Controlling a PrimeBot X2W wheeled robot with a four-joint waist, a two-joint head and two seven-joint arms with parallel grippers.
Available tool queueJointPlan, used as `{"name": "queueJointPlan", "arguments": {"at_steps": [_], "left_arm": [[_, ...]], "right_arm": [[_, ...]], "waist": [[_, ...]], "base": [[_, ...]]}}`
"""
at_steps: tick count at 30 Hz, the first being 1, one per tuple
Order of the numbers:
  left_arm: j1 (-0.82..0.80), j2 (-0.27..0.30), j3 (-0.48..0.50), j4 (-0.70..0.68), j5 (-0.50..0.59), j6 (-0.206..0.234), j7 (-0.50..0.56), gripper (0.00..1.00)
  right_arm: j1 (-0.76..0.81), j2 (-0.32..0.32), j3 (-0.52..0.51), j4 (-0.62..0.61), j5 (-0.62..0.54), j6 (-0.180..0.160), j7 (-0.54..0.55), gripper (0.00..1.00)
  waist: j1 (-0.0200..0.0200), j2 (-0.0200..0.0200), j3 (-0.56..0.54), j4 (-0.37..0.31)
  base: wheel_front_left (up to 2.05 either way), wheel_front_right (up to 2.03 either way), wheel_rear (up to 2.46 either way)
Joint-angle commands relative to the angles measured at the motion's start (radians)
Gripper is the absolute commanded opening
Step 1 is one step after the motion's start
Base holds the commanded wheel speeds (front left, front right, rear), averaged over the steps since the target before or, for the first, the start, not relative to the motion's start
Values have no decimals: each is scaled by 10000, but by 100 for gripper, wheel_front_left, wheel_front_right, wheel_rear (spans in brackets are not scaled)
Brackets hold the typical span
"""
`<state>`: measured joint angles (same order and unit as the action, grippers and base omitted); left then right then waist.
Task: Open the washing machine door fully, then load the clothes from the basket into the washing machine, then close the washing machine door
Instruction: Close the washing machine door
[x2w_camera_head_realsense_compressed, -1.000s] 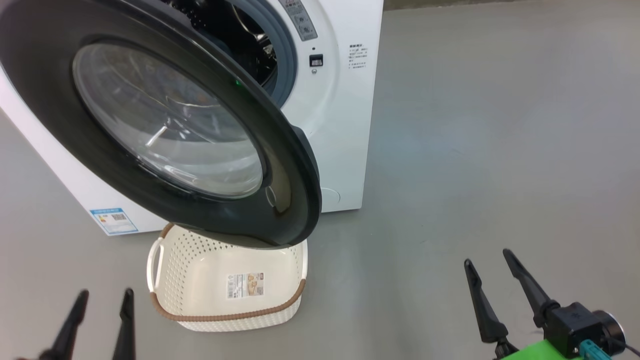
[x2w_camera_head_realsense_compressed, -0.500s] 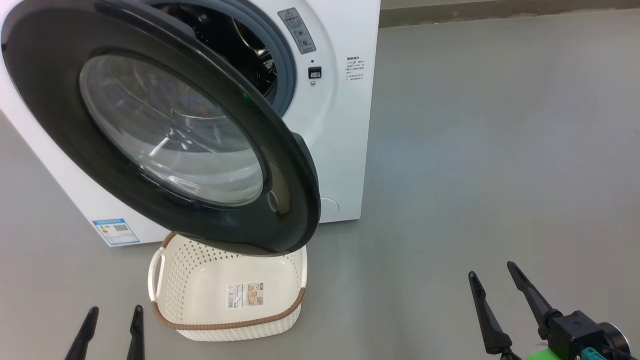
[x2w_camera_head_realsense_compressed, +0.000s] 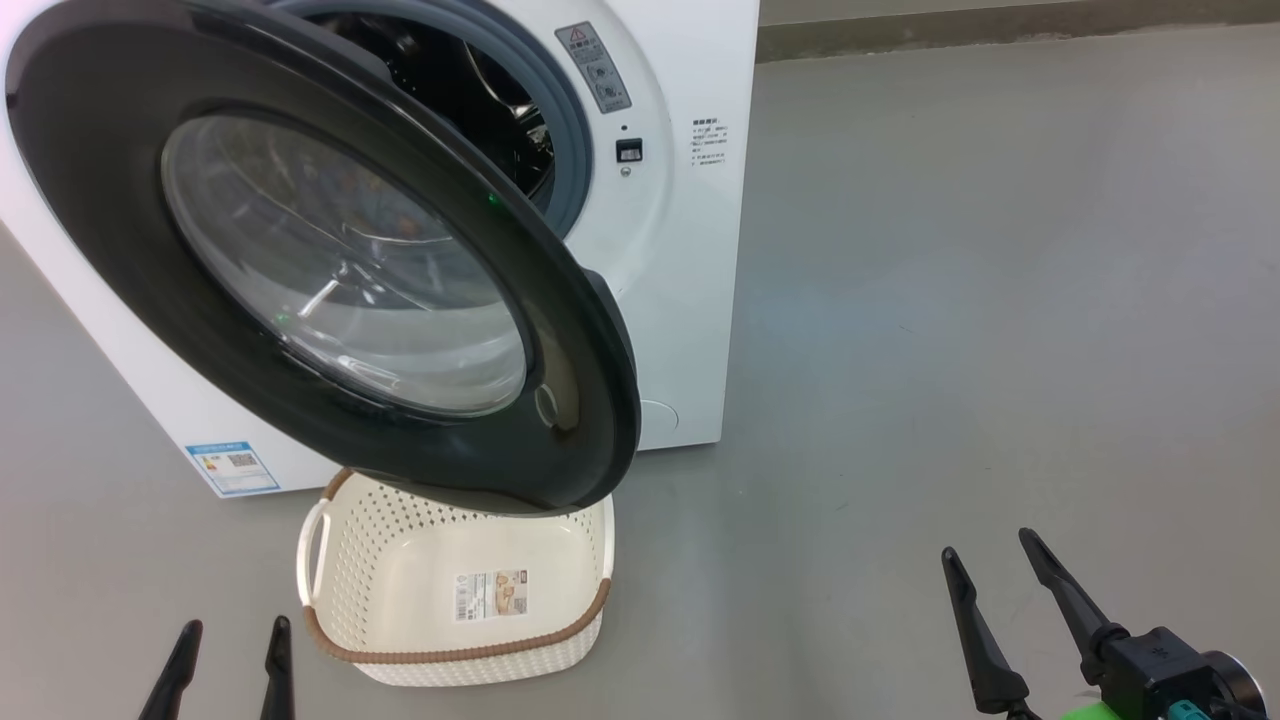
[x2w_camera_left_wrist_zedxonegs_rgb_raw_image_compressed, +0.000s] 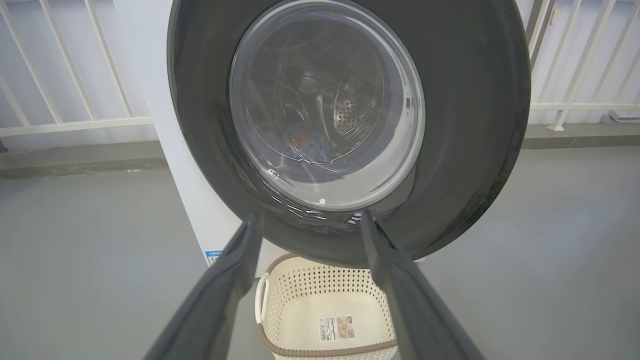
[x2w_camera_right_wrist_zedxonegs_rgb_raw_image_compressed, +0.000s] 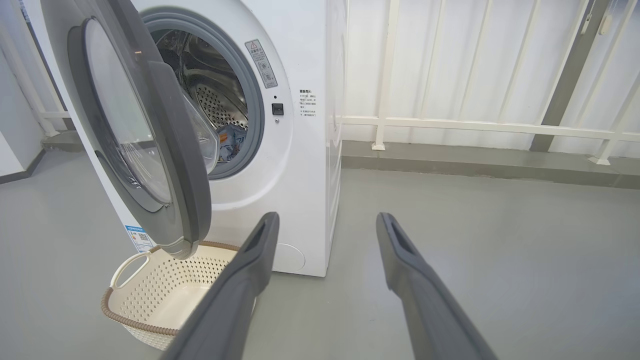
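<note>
Partly open, the washing machine door (x2w_camera_head_realsense_compressed: 100, 220) angles out over the basket (x2w_camera_head_realsense_compressed: 345, 570).

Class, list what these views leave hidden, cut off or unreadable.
Head view: far end of the basket, hidden under the washing machine door.
Right wrist view: the clothes in the drum, partly hidden by the door.
Head view: printed text on the washing machine, too small to read.

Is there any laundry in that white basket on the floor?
No, the basket has just a label sticker on its bare bottom, while blue clothes lie inside the washing machine.
</note>
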<state>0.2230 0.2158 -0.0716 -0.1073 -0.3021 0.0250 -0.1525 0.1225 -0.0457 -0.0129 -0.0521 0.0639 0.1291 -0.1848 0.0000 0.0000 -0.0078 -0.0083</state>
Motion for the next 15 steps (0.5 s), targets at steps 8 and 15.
{"name": "queueJointPlan", "arguments": {"at_steps": [8, 15], "left_arm": [[-196, 92, 242, -186, 1, 159, -141, 100], [-217, 102, 184, -196, 32, 220, -166, 100]], "right_arm": [[-166, -45, 197, -291, -61, 16, -5, 100], [-162, -45, 197, -273, 100, 16, -4, 0]], "waist": [[0, 0, -30, 3], [0, 0, 6, 44]], "base": [[0, 0, 0], [0, 0, 0]]}}
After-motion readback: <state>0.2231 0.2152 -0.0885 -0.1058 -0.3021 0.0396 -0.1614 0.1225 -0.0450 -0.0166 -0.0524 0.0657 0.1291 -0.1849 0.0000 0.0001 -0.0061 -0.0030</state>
